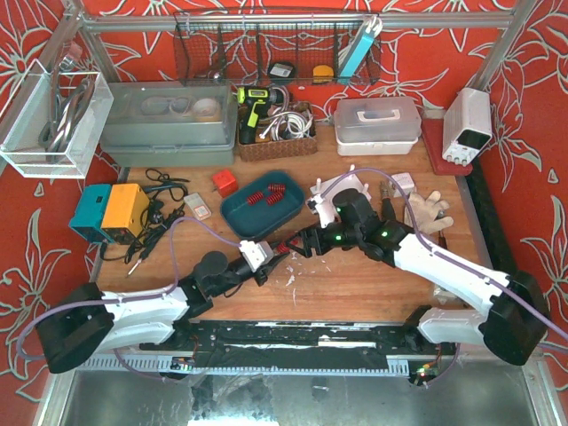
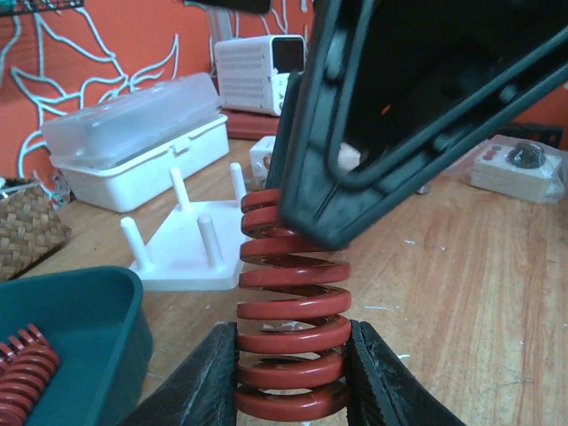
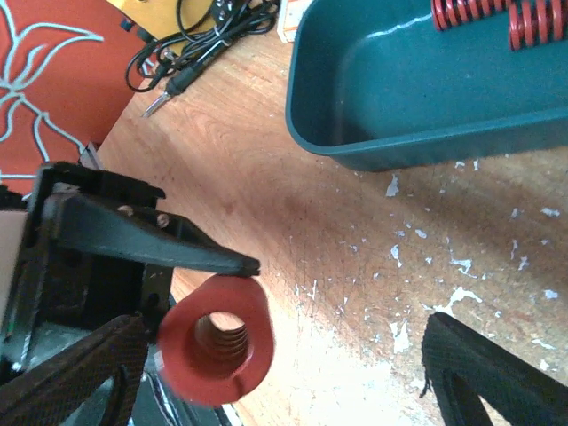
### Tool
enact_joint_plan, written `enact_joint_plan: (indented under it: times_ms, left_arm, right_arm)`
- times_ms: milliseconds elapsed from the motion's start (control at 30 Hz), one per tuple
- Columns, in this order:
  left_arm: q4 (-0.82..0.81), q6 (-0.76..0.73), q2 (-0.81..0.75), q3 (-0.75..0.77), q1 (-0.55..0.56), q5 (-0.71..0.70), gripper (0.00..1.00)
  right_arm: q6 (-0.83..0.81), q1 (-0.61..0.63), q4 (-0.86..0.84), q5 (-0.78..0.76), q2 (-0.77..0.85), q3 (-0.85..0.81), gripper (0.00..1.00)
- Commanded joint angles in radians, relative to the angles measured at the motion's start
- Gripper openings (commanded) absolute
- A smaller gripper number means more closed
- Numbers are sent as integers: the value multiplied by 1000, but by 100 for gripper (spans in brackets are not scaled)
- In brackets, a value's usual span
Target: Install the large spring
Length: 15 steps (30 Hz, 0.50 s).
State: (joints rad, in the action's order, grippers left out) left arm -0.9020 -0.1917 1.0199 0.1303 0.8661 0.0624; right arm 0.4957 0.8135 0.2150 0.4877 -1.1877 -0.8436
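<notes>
The large red spring (image 2: 291, 306) is clamped by its lower coils between the fingers of my left gripper (image 2: 293, 366), and sticks out above the wooden table. In the top view it sits at table centre (image 1: 283, 252), between my left gripper (image 1: 269, 258) and my right gripper (image 1: 298, 243). My right gripper (image 3: 284, 355) is wide open. The spring's end (image 3: 213, 351) faces it beside its left finger (image 3: 80, 373), untouched by the right finger. The right gripper's black body (image 2: 399, 115) covers the spring's top coils. The white peg fixture (image 2: 191, 253) stands behind, also visible in the top view (image 1: 342, 188).
A teal tray (image 1: 232, 213) with smaller red springs (image 1: 266, 193) lies left of the fixture; it also shows in the right wrist view (image 3: 390, 151). Gloves (image 1: 430, 211), a white box (image 1: 377, 120), a power supply (image 1: 468, 124), a soldering station (image 1: 111, 211) and its cables (image 1: 155, 232) ring the table.
</notes>
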Motion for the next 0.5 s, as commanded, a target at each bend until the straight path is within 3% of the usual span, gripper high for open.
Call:
enact_joint_plan:
  times_ms: [0, 200, 333, 467]
  left_arm:
    - [-94, -24, -22, -2, 12, -5, 1]
    - [-91, -30, -22, 3, 19, 2, 1]
    - [-83, -34, -64, 0, 23, -7, 1]
    - [-80, -36, -69, 0, 24, -22, 2]
  right_arm:
    - [51, 14, -91, 34, -41, -6, 84]
    - [84, 43, -178, 103, -62, 8, 74]
    - [95, 50, -192, 105, -59, 13, 59]
    - [102, 54, -195, 107, -56, 21, 56]
